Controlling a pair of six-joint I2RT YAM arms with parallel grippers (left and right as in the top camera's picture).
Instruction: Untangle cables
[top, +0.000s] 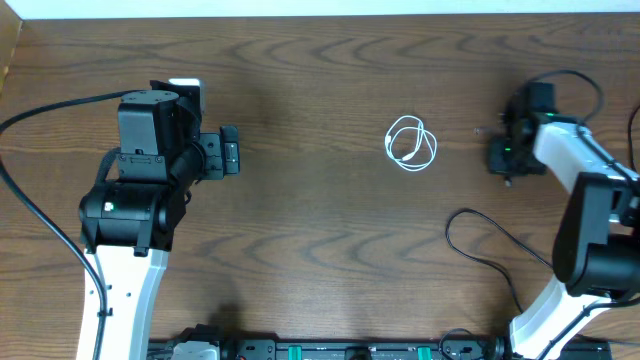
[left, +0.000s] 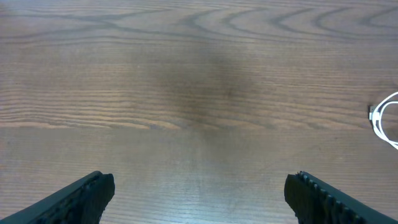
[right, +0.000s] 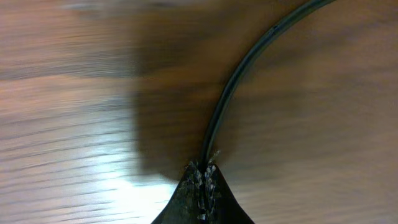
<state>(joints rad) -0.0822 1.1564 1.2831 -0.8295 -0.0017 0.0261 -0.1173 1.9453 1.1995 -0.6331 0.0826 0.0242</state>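
The white cable lies in small loops on the table right of centre; a bit of it shows at the right edge of the left wrist view. My right gripper is just right of those loops, pointing down at the table. In the right wrist view it is shut on the thin black cable, which curves up and to the right from the fingertips. A thin black cord also winds over the table near the right arm. My left gripper stands open at the left, over bare wood.
The table is dark wood. The right arm's base rises at the front right and the left arm's base at the front left. A thick black arm cable arcs along the left side.
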